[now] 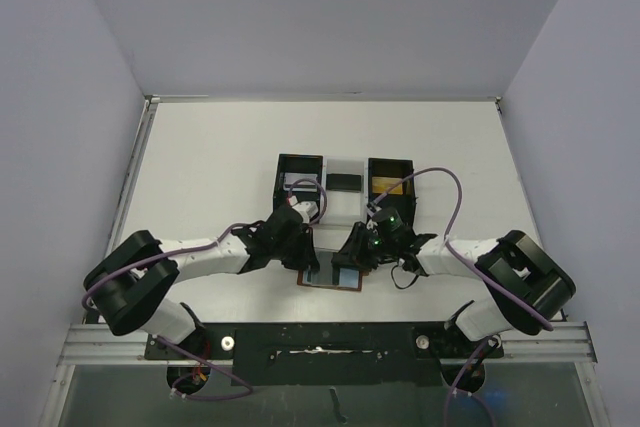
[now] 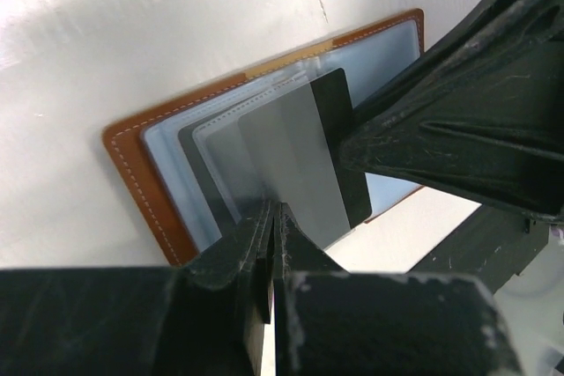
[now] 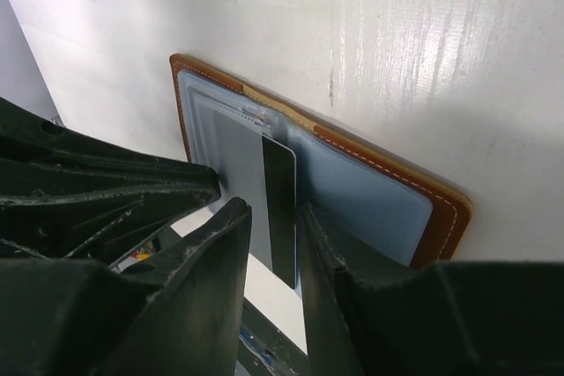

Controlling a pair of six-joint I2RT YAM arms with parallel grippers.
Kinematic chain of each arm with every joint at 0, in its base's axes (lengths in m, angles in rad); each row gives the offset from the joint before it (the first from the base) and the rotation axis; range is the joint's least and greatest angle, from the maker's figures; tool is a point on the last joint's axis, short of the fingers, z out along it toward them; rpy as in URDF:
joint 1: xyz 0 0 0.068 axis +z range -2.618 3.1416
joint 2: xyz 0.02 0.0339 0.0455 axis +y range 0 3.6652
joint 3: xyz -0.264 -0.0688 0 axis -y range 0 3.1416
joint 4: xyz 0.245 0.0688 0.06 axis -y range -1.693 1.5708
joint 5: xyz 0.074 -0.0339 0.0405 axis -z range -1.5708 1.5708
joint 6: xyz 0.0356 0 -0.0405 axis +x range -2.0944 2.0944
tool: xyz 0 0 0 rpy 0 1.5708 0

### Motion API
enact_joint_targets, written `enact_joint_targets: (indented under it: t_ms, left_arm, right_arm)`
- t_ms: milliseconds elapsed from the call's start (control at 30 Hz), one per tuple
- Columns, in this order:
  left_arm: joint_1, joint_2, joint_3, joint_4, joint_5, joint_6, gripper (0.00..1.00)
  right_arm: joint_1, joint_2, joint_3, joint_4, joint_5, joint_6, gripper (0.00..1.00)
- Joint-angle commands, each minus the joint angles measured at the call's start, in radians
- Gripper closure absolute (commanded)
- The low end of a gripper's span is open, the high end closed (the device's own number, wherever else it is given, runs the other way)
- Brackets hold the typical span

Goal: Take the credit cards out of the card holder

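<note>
The brown card holder [image 1: 333, 277] [image 2: 141, 173] [image 3: 445, 209] lies open and flat on the white table between my two grippers, blue-grey pockets up. A grey credit card [image 2: 295, 151] [image 3: 238, 165] with a black stripe sticks halfway out of its middle pocket. My left gripper [image 1: 303, 239] [image 2: 273, 213] is shut at the left part of the card and its pocket. The right gripper [image 1: 357, 247] [image 3: 273, 210] stands open, one finger on each side of the card's striped end, with a gap to each. Other cards are hidden inside the pockets.
A black-and-white three-compartment tray [image 1: 345, 159] stands just behind the card holder, with a dark card in its middle bay and something yellowish in its right bay. Grey walls close the table on three sides. The arm bases sit along the near edge.
</note>
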Motion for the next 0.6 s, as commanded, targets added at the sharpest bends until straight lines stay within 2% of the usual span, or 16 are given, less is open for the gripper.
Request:
enact_joint_targets:
  t_ms: [0, 67, 233, 333, 567]
  left_arm:
    - [0.0, 0.053, 0.026, -0.049, 0.057, 0.048, 1.0]
    - [-0.001, 0.063, 0.051, -0.092, 0.029, 0.051, 1.0]
    - [-0.001, 0.07, 0.035, -0.083, 0.034, 0.044, 1.0]
    - [-0.001, 0.077, 0.007, -0.081, 0.033, 0.039, 1.0]
    - [-0.001, 0.061, 0.004, -0.075, 0.026, 0.035, 1.0]
  right_arm:
    - [0.009, 0.006, -0.026, 0.061, 0.037, 0.031, 0.72]
    - [0.009, -0.001, -0.041, 0.101, 0.035, 0.046, 0.75]
    - [0.006, -0.014, -0.071, 0.215, -0.006, 0.077, 0.9]
    - [0.003, -0.018, -0.065, 0.208, -0.018, 0.066, 1.0]
    - [-0.057, -0.115, -0.079, 0.086, -0.026, -0.006, 1.0]
